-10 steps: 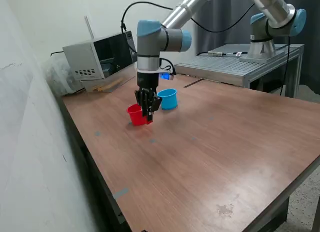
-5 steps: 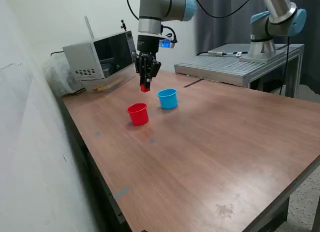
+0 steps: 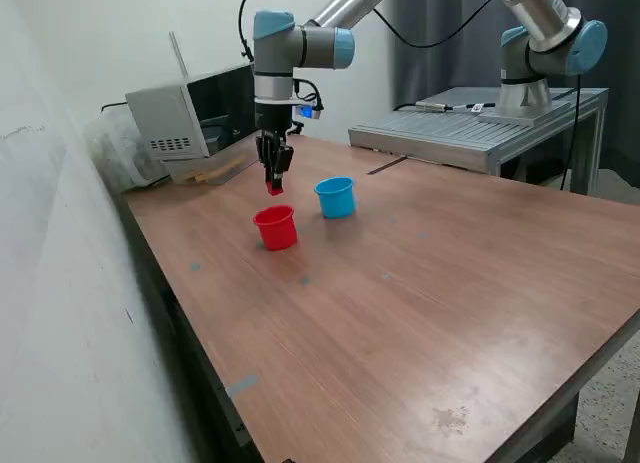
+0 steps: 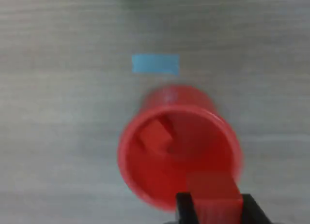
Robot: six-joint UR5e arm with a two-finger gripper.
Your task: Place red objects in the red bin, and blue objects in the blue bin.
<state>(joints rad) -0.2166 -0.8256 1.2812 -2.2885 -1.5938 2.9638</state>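
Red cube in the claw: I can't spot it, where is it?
In the exterior view, the red cube hangs in the claw just above the red cup, left of the blue cup.

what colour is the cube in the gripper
Red; the cube between the gripper fingertips shows best in the wrist view.

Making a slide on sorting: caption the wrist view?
Gripper holds a red cube above the red bin, which already contains one red cube.

A wooden table [image 3: 420, 303] stands against a white wall [image 3: 60, 283], dark curtains [image 3: 450, 33] behind.
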